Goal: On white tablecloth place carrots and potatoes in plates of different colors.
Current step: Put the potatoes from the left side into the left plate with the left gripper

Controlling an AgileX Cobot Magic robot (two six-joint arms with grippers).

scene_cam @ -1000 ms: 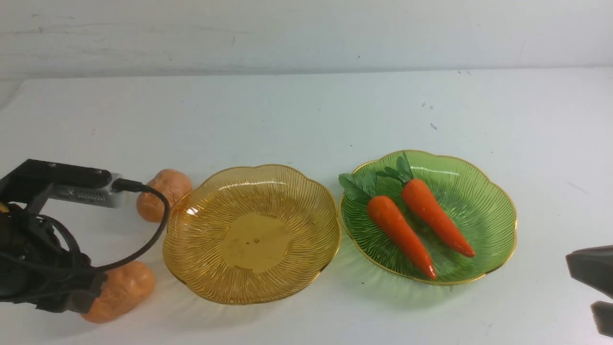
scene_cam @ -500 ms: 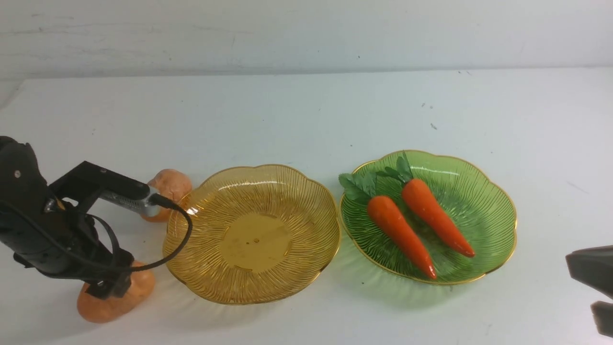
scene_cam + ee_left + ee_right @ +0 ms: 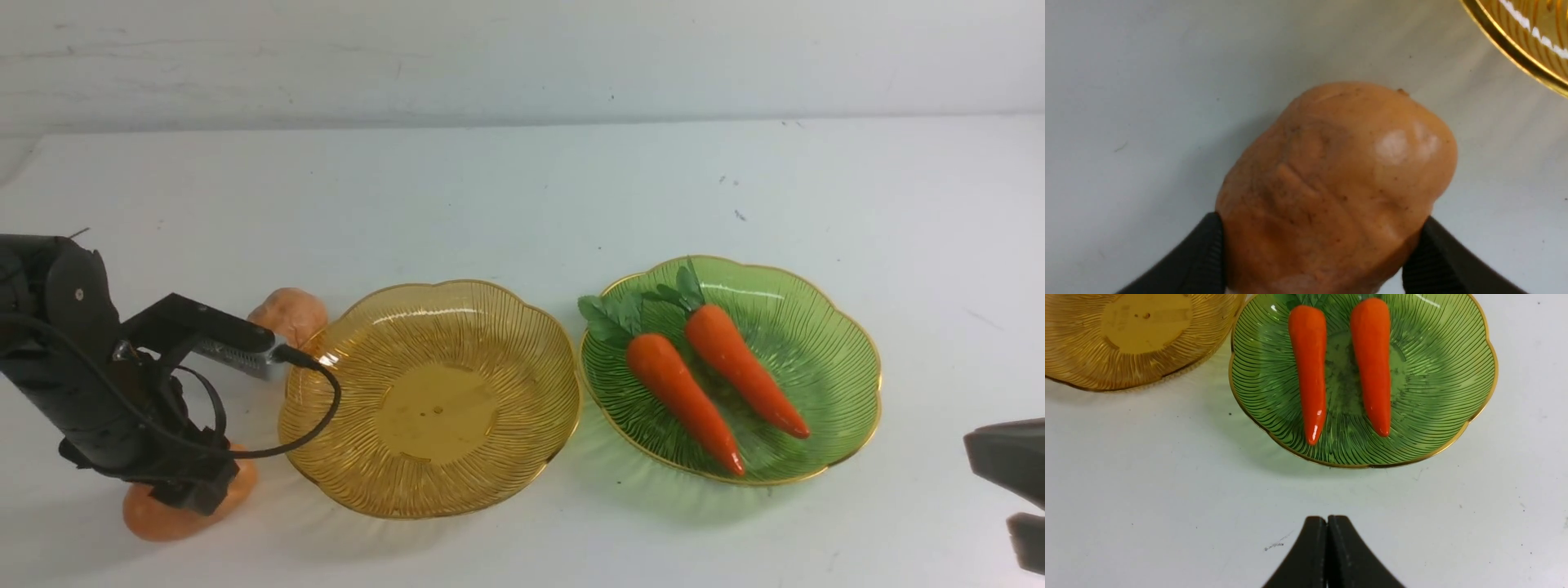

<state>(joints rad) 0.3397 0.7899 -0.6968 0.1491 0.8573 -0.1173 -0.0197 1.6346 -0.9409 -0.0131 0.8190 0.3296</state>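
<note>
Left jaws stand astride the near potato [image 3: 1331, 183], one pad [image 3: 1210, 253] on each flank, pinching it. The potato sits on the white tablecloth [image 3: 522, 188], just beside the near-left rim of the amber plate [image 3: 343, 461]. Right jaws are pressed together, holding nothing, parked on the near side of the green plate [image 3: 833, 367].

Both carrots [image 3: 684, 400] lie side by side in the green plate, so that half looks finished. The amber plate holds nothing. The far potato [image 3: 287, 312] waits against its far-left rim.

Step in hand, as I read it: secure the near potato and carry it into the amber plate.

- The grip sits toward one end of a lumpy, rounded body. I'd confirm both pads bite before lifting, since it may pivot or squirt out.
- Lift straight up, high enough to clear the scalloped rim. The plate looks light and a knock could slide it.
- Release low over the flat centre so the potato doesn't roll.
</note>
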